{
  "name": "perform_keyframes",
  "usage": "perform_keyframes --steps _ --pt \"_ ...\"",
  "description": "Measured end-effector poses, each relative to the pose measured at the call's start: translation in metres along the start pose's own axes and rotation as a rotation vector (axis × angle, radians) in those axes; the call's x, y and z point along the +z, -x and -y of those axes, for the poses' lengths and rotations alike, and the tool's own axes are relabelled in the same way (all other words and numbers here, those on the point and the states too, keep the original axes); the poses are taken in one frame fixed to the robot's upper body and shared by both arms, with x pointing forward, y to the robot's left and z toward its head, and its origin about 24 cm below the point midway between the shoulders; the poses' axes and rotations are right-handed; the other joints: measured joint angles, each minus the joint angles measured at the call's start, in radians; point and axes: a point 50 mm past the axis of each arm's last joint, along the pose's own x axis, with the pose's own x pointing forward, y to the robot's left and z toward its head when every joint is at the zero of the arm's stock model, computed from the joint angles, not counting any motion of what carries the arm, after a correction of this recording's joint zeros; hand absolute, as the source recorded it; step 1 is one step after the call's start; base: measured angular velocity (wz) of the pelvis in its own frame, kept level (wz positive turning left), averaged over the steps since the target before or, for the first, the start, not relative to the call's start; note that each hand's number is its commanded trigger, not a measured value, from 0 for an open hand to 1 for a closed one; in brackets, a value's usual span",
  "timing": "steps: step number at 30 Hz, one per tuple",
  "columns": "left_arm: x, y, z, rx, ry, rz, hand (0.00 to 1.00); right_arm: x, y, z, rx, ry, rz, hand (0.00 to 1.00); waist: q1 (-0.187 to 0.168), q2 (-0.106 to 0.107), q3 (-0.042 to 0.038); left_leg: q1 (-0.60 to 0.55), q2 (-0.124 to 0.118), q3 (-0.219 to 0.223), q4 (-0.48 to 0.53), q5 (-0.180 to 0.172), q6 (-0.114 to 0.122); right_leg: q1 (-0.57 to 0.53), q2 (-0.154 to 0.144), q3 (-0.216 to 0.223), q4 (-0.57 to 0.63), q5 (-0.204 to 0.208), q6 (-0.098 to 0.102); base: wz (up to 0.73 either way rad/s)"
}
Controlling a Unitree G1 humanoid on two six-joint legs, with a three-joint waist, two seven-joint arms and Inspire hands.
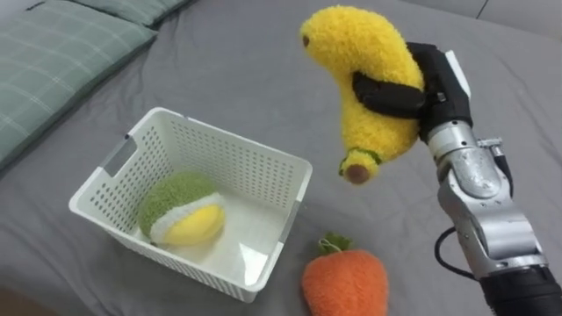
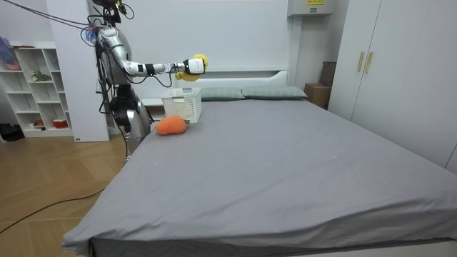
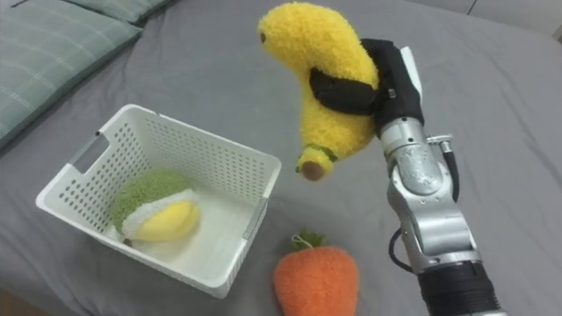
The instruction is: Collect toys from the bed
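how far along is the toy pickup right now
Done: one green-and-yellow plush sits in the white basket. In hand: the right hand grips the yellow banana plush, raised just right of the basket. Remaining: the orange carrot plush lies on the bed.

Bedroom in a home. A wide bed (image 2: 285, 164) under a grey sheet takes most of the floor, with green checked pillows (image 2: 275, 93) at its head. White wardrobe (image 2: 385, 64) along one wall, open shelf unit (image 2: 32, 86) by the other, wood-plank floor (image 2: 43, 193).
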Motion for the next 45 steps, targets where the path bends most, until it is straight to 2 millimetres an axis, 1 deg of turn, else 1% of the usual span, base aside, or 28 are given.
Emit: perform_keyframes --steps 2,4,5,6,7,9,11,12,13,14,15,17,19,22,26,34,45 --pt "0.003 0.0 0.001 -0.001 -0.014 0.006 0.0 0.0 0.0 -0.01 0.036 -0.001 -0.007 1.0 0.011 -0.004 -0.001 -0.003 -0.001 -0.006 0.001 0.0 0.0 0.0 0.0 -0.003 0.0 0.0 0.0 0.07" --pt "0.005 -0.001 0.002 0.0 -0.025 0.004 0.0 0.004 0.0 -0.027 0.093 0.021 0.015 1.0 0.022 -0.006 -0.0024 -0.004 -0.001 -0.013 0.004 0.0 0.0 0.0 0.0 -0.01 0.0 -0.001 0.001 0.09" --pt "0.005 -0.001 0.002 0.001 -0.026 0.006 0.0 0.005 0.0 -0.031 0.105 0.03 0.02 1.0 0.026 -0.007 -0.0029 -0.004 -0.001 -0.014 0.006 0.0 0.0 0.0 0.0 -0.011 0.0 -0.001 0.001 0.11" --pt "0.007 -0.001 0.001 0.002 -0.028 0.009 0.0 0.005 0.0 -0.039 0.134 0.05 0.024 0.86 0.028 -0.009 -0.0045 -0.002 -0.001 -0.018 0.008 0.0 0.0 0.0 0.0 -0.012 0.0 -0.001 0.001 0.11" --pt "0.011 -0.002 0.002 0.001 -0.029 0.016 0.0 0.005 0.001 -0.044 0.158 0.063 0.023 0.71 0.039 -0.009 -0.0045 -0.003 -0.001 -0.022 0.01 0.0 0.0 0.001 -0.001 -0.018 0.0 0.0 0.001 0.09" --pt "0.017 -0.002 0.003 -0.002 -0.032 0.029 0.0 0.004 0.002 -0.051 0.183 0.063 0.022 0.66 0.063 -0.009 -0.0043 -0.003 -0.002 -0.021 0.01 0.0 0.0 0.002 -0.003 -0.03 0.0 0.0 0.001 0.03" --pt "0.022 -0.003 0.004 -0.004 -0.032 0.042 0.0 0.004 0.002 -0.059 0.203 0.043 0.024 0.51 0.078 -0.007 -0.0028 -0.004 -0.002 -0.024 0.01 0.0 0.0 0.004 -0.004 -0.038 0.0 0.0 0.001 0.04" --pt "0.025 -0.003 0.004 -0.007 -0.032 0.046 0.0 0.005 0.002 -0.064 0.216 0.037 0.025 0.27 0.082 -0.003 -0.0005 -0.009 -0.003 -0.03 0.012 0.0 0.0 0.006 -0.005 -0.042 0.0 -0.001 0.001 0.13" --pt "0.027 -0.004 0.005 -0.016 -0.041 0.05 0.0 0.005 0.001 -0.069 0.234 0.04 0.023 0.11 0.083 0.001 0.0022 -0.014 -0.005 -0.036 0.017 0.0 0.0 0.007 -0.006 -0.054 0.0 -0.001 0.001 0.16" --pt "0.028 -0.004 0.005 -0.022 -0.051 0.054 0.0 0.004 0.0 -0.071 0.242 0.042 0.02 0.05 0.083 0.001 0.0022 -0.017 -0.006 -0.039 0.018 0.0 0.0 0.006 -0.006 -0.055 0.0 -0.001 0.002 0.15" --pt "0.03 -0.004 0.006 -0.035 -0.072 0.059 0.0 0.003 -0.003 -0.074 0.254 0.045 0.009 0.0 0.089 0.005 0.0046 -0.02 -0.008 -0.046 0.018 -0.001 0.001 0.003 -0.007 -0.051 0.0 -0.001 0.002 0.09" --pt "0.033 -0.005 0.008 -0.055 -0.089 0.057 0.0 -0.002 -0.003 -0.075 0.265 0.078 -0.019 0.0 0.109 0.008 0.0069 -0.02 -0.011 -0.05 0.017 -0.001 0.001 0.002 -0.007 -0.047 0.0 -0.002 0.003 0.03" --pt "0.032 -0.005 0.009 -0.066 -0.101 0.045 0.0 -0.011 -0.002 -0.083 0.309 0.115 -0.063 0.0 0.129 0.008 0.0065 -0.02 -0.011 -0.05 0.016 0.0 0.002 0.002 -0.007 -0.043 0.0 -0.003 0.004 0.0" --pt "0.032 -0.004 0.011 -0.074 -0.112 0.04 0.0 -0.019 0.0 -0.094 0.352 0.144 -0.112 0.0 0.137 0.008 0.0062 -0.021 -0.012 -0.052 0.018 0.0 0.002 0.002 -0.007 -0.044 0.0 -0.003 0.004 0.03" --pt "0.032 -0.004 0.011 -0.074 -0.112 0.042 0.0 -0.02 0.002 -0.103 0.384 0.154 -0.114 0.0 0.139 0.006 0.0053 -0.021 -0.013 -0.054 0.02 0.0 0.002 0.002 -0.007 -0.045 0.0 -0.004 0.006 0.02" --pt "0.036 -0.004 0.011 -0.071 -0.11 0.052 0.0 -0.02 0.002 -0.102 0.379 0.156 -0.113 0.0 0.137 0.001 0.0033 -0.026 -0.014 -0.056 0.02 0.0 0.002 0.002 -0.009 -0.046 0.0 -0.005 0.008 0.0" --pt "0.037 -0.004 0.012 -0.086 -0.127 0.061 0.0 -0.02 0.001 -0.101 0.364 0.161 -0.111 0.0 0.134 0.001 0.0038 -0.023 -0.014 -0.055 0.024 0.0 0.002 0.002 -0.009 -0.045 0.0 -0.005 0.008 0.0"
